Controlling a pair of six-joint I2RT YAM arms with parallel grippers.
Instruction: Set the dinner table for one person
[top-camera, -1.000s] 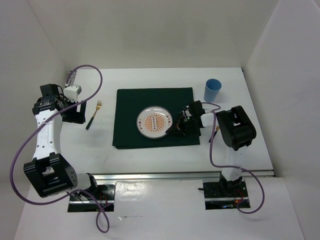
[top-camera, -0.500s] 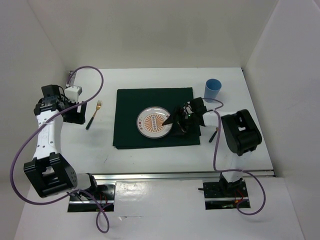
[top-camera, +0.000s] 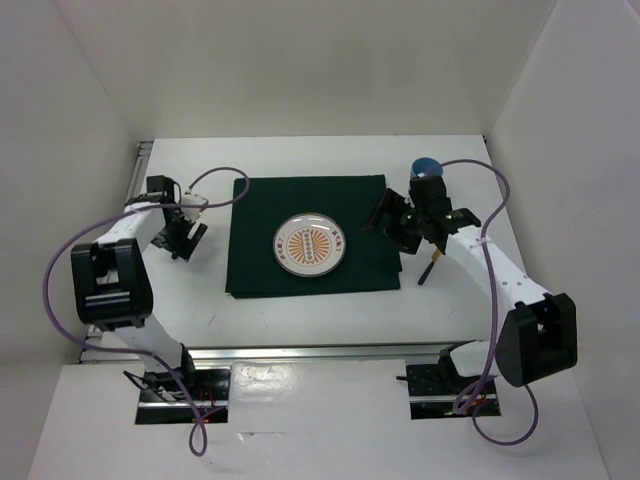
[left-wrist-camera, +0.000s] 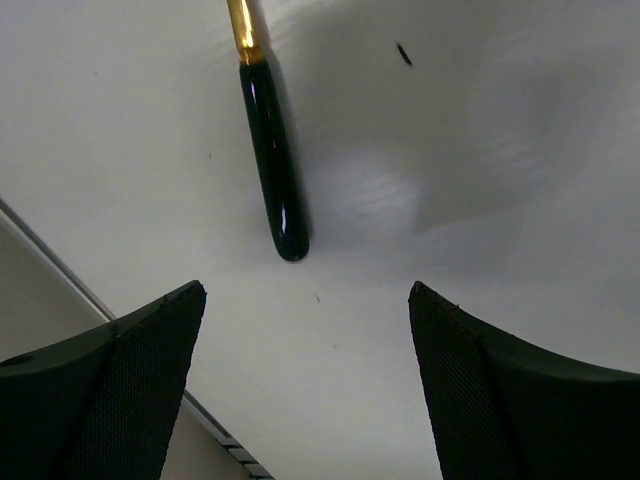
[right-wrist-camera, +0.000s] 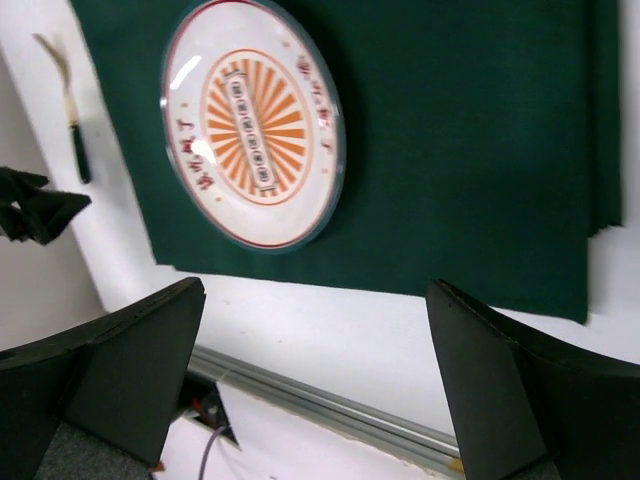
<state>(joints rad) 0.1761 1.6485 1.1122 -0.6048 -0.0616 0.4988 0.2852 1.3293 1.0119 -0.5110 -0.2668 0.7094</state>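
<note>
On the dinner table (top-camera: 300, 318) lies a dark green placemat (top-camera: 300, 200) with a round orange-patterned plate (top-camera: 311, 243) at its middle. The plate (right-wrist-camera: 255, 150) also shows in the upper left of the right wrist view. My right gripper (top-camera: 392, 220) (right-wrist-camera: 315, 288) hovers open and empty over the mat's right edge. A fork with a black handle and gold neck (left-wrist-camera: 270, 160) lies on the white top left of the mat, its handle end just ahead of my left gripper (left-wrist-camera: 305, 290). That gripper (top-camera: 183, 238) stands open over it, mostly covering the fork in the top view.
A blue cup (top-camera: 428, 165) stands at the back right, partly behind my right arm. A black-handled utensil (top-camera: 428, 270) lies right of the mat. A metal rail (top-camera: 360, 350) runs along the near edge. White walls close in three sides.
My right gripper opened, left the plate's rim and swung back to the mat's right edge. My left arm moved right and came down over the fork.
</note>
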